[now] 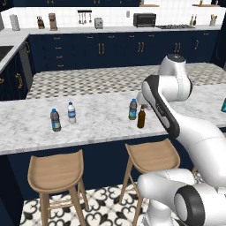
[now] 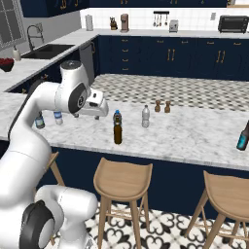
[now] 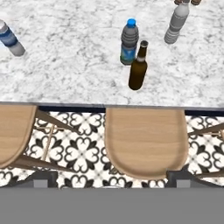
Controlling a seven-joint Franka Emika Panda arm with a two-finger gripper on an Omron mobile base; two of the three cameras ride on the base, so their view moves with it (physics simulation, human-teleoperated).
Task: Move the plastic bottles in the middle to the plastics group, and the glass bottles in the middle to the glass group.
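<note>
Jaws (image 3: 112, 181) spread wide, gripping nothing, hanging over the stool seat short of the desk (image 3: 65, 57) edge. Ahead and slightly right of them: brown glass bottle (image 3: 138, 66), upright, long axis vertical, dark plastic bottle (image 3: 129, 42) just behind it.

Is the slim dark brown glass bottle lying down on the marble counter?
No, the slim dark brown glass bottle stands upright on the white marble counter, beside the dark blue-capped water bottle.
</note>
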